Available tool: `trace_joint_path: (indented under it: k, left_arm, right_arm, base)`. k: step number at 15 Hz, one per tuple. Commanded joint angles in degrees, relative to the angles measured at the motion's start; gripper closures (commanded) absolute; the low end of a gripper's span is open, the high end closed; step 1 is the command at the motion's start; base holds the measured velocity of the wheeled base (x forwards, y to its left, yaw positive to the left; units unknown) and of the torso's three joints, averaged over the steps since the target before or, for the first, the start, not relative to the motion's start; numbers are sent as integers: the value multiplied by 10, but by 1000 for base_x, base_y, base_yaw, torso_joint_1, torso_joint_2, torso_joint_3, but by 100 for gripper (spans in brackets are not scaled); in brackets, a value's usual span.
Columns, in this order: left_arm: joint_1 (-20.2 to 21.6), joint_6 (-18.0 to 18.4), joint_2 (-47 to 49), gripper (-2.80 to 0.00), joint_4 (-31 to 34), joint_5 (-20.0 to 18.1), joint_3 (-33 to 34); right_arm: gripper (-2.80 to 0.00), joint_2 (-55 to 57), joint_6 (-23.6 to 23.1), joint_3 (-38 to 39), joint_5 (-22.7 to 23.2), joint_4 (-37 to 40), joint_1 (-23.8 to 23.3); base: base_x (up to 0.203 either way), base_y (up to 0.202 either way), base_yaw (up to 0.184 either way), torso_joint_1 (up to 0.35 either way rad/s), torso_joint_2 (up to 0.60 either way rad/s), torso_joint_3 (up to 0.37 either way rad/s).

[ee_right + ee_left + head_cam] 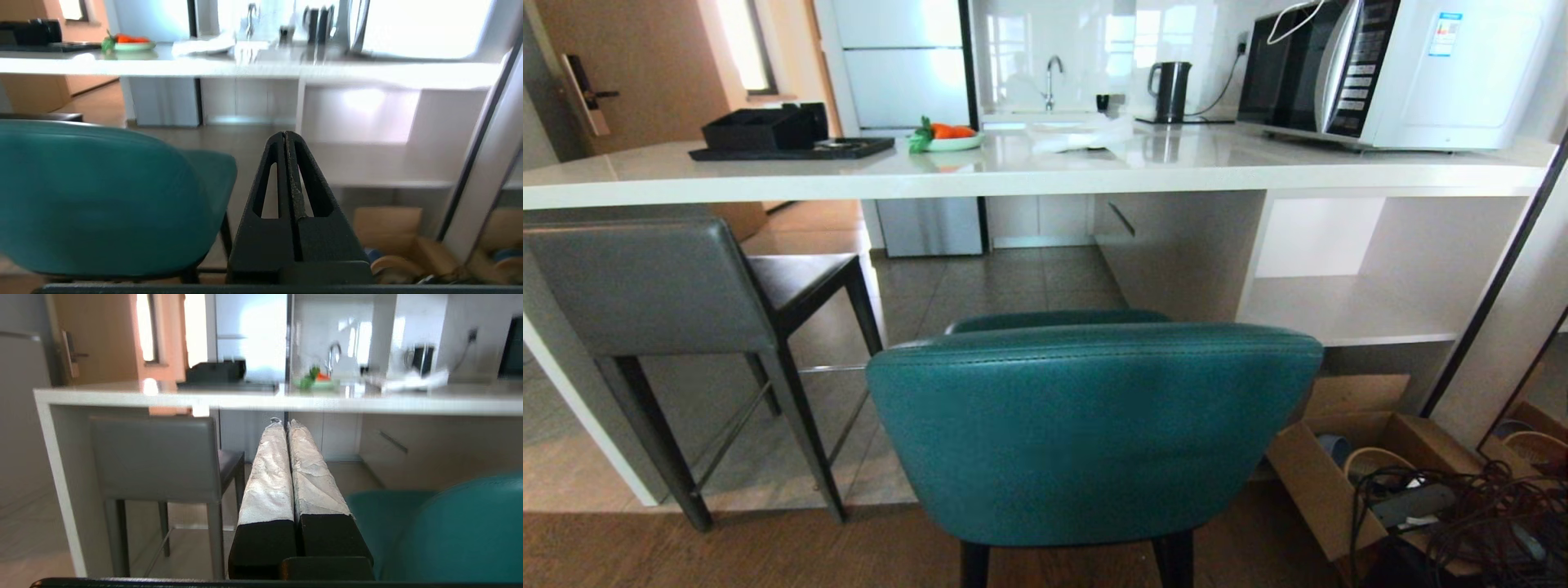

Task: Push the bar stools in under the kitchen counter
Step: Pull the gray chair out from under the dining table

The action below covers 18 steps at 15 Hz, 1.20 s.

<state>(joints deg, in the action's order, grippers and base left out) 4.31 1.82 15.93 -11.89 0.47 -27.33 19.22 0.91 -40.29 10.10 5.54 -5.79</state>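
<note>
While the head view shows the teal stool (1086, 425) standing in front of the tabletop (1013, 175) and the grey stool (678, 302) partly under it, the left wrist view shows the left pincer (284, 424) closed and empty, and the right wrist view shows the right pincer (285, 134) closed and empty too.

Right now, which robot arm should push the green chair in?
Hard to pick: the teal stool stands out from the counter, with the shut left gripper and right gripper flanking it. Probably both together.
</note>
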Motion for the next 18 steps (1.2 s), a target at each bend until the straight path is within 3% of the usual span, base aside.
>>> trace_joint_path:
  k: [1,3,4,7,10,13,15,18]
  left_arm:
    - [2,11,-5,0,0,-29,40]
    - [-2,7,-7,0,11,-89,69]
    - [-19,-6,-8,0,36,-100,64]
    - [-68,-52,-1,0,113,-96,8]
    - [-54,-36,-46,0,118,-102,54]
    - [-46,2,-143,0,148,-120,120]
    - [-44,21,-161,0,177,-95,157]
    - [-43,39,-159,0,182,-2,220]
  right_arm:
    - [0,-30,-5,-6,17,9,-12]
    - [0,-30,-1,-1,80,8,-12]
    - [0,-26,7,-6,109,7,-5]
    - [0,-17,26,-18,92,1,47]
    - [0,-66,15,35,102,3,49]
    - [0,-115,7,118,111,4,53]
    - [0,-140,-3,182,67,4,54]
    - [0,-189,-51,286,-61,-13,56]
  base:
    - [0,0,0,0,0,0]
    - [0,0,0,0,0,0]
    - [0,0,0,0,0,0]
    - [0,0,0,0,0,0]
    - [0,0,0,0,0,0]
    - [0,0,0,0,0,0]
    - [0,0,0,0,0,0]
    - [0,0,0,0,0,0]
